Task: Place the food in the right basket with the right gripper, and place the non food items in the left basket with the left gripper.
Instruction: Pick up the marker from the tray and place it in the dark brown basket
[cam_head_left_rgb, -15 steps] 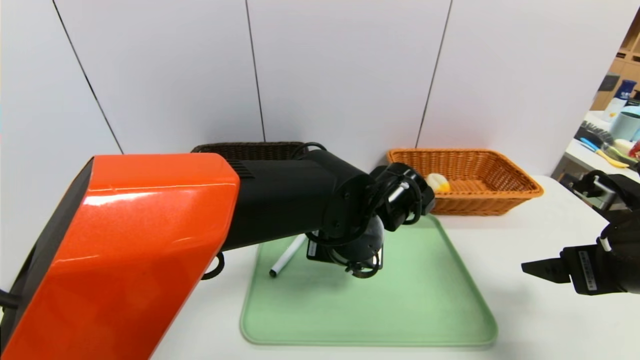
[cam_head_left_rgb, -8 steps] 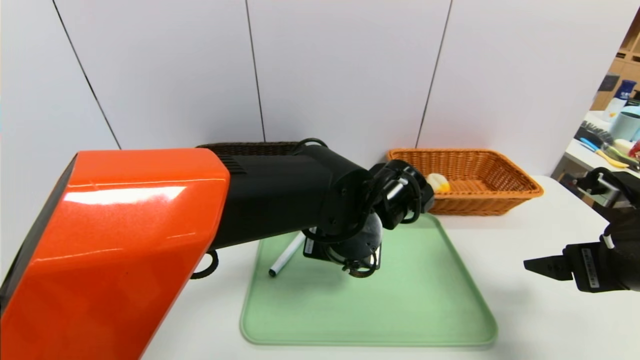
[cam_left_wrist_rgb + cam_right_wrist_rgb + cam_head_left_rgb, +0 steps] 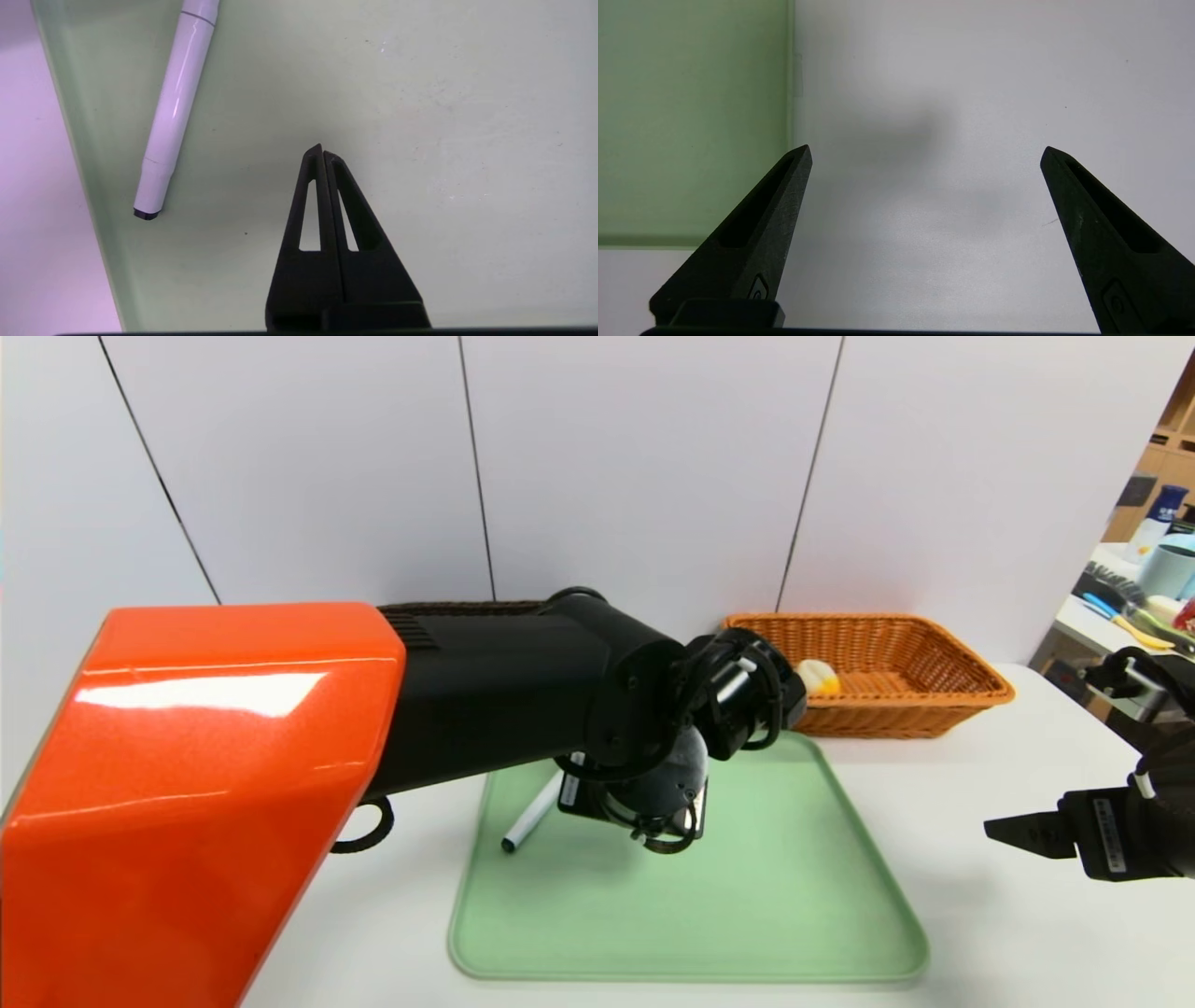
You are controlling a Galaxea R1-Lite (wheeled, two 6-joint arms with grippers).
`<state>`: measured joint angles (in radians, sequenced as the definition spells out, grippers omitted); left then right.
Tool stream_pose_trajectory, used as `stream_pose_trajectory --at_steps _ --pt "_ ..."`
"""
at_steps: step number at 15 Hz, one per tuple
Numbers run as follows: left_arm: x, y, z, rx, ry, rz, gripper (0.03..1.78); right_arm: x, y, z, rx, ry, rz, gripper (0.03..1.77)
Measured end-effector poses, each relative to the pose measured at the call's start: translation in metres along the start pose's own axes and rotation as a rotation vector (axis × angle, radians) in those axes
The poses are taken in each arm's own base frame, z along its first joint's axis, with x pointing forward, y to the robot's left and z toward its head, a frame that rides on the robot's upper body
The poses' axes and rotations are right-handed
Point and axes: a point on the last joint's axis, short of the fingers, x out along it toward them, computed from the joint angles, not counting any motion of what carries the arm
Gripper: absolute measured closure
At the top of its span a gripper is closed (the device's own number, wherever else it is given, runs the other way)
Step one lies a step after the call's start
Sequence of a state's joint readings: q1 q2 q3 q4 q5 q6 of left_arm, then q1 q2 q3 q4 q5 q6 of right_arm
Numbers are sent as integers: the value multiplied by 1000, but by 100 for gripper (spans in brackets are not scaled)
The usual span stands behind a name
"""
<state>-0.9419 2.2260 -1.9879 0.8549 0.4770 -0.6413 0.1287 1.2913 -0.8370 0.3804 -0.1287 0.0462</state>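
White wall panels (image 3: 644, 467), divided by thin dark seams, fill the upper part of the head view behind a white table (image 3: 971, 933). Green tray (image 3: 747, 915) occupies the lower centre. White pen (image 3: 532, 817), with a dark end, lies on the tray's left side. Left gripper (image 3: 322, 149), its fingers together with nothing between them, is above the tray, near the pen; its arm crosses the frame from the lower left and largely hides the dark basket (image 3: 457, 609) at centre left. Orange-brown basket (image 3: 887, 719), right of centre, contains a pale-and-yellow food item (image 3: 818, 678) at its left side. Right gripper (image 3: 927, 156), its fingers wide apart and empty, is above the table at the right edge.
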Motion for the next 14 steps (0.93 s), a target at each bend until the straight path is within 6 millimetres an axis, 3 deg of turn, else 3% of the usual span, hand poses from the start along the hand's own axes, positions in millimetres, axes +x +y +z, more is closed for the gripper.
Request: stream_pose_trajectory --at_steps 7,8,12,14 --pt "-18 26 9 1 13 24 177 0 -1 -4 -1 17 -2 10" --pt "-20 28 10 -6 10 23 167 0 -1 -5 -1 18 -3 10" --pt "-27 31 12 -10 -1 14 101 3 -1 -10 -1 38 -9 10" --pt "-29 33 12 -10 -3 13 82 3 -2 -15 -3 50 -13 10"
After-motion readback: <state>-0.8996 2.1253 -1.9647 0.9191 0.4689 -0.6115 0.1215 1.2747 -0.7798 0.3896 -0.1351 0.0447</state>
